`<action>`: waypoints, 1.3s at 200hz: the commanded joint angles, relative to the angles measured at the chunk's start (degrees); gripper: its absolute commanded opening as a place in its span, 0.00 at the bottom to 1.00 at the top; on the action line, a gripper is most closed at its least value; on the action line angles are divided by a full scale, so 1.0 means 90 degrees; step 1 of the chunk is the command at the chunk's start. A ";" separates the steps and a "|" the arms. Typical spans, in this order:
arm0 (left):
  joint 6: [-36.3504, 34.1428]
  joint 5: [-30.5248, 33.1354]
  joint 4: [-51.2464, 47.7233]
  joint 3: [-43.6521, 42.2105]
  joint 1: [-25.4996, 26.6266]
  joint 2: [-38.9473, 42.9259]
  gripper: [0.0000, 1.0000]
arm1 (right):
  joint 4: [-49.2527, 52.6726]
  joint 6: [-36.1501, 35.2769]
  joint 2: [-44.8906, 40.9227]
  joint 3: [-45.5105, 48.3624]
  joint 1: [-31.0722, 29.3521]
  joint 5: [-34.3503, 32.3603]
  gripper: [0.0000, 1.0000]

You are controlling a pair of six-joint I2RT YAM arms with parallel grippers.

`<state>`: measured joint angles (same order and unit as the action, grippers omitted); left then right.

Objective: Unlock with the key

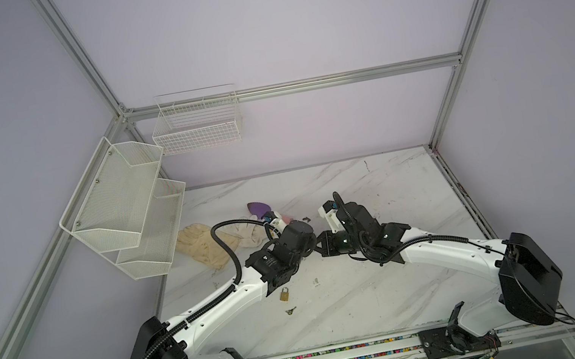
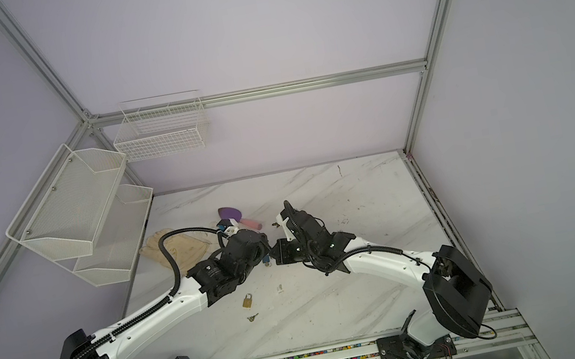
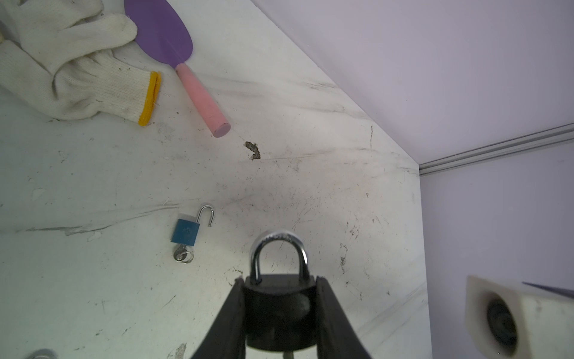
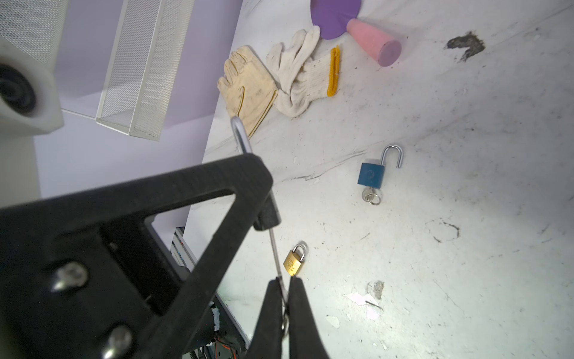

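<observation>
A black padlock (image 3: 278,310) with a closed silver shackle (image 3: 279,245) hangs above the table, and my left gripper (image 3: 278,279) is shut on its body. My right gripper (image 4: 284,283) is shut on the head of a key (image 4: 275,248). The key's thin blade runs straight up to the underside of the black padlock (image 4: 267,214); the keyhole itself is hidden. In both top views the left gripper (image 1: 311,244) and the right gripper (image 1: 323,245) meet tip to tip over the middle of the table.
On the marble table (image 1: 397,289) lie a blue padlock (image 3: 185,231) with its shackle open and a key in it, a shut brass padlock (image 1: 284,295) and a loose key (image 1: 291,311). Gloves (image 1: 205,243) and a purple trowel (image 3: 164,31) lie behind. Wire baskets (image 1: 122,205) hang at the left.
</observation>
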<state>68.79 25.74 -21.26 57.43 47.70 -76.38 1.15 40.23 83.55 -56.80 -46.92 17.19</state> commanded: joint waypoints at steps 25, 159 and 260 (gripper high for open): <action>0.0404 -0.0648 -0.0545 0.0006 0.0271 0.0304 0.00 | -0.1269 0.0185 -0.0003 -0.0366 0.0066 -0.0311 0.00; 0.0594 -0.0186 -0.0042 -0.0107 0.0013 0.0830 0.00 | -0.1090 0.0020 0.0434 -0.0294 -0.0319 -0.0607 0.00; -0.0651 -0.1118 -0.0256 -0.0159 0.0014 0.0524 0.00 | -0.0451 -0.0383 0.0422 -0.1320 0.0047 -0.0763 0.00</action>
<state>67.66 28.05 -21.50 57.23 46.04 -71.02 1.15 39.51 86.96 -63.44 -48.25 18.15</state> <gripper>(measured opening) 0.303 0.067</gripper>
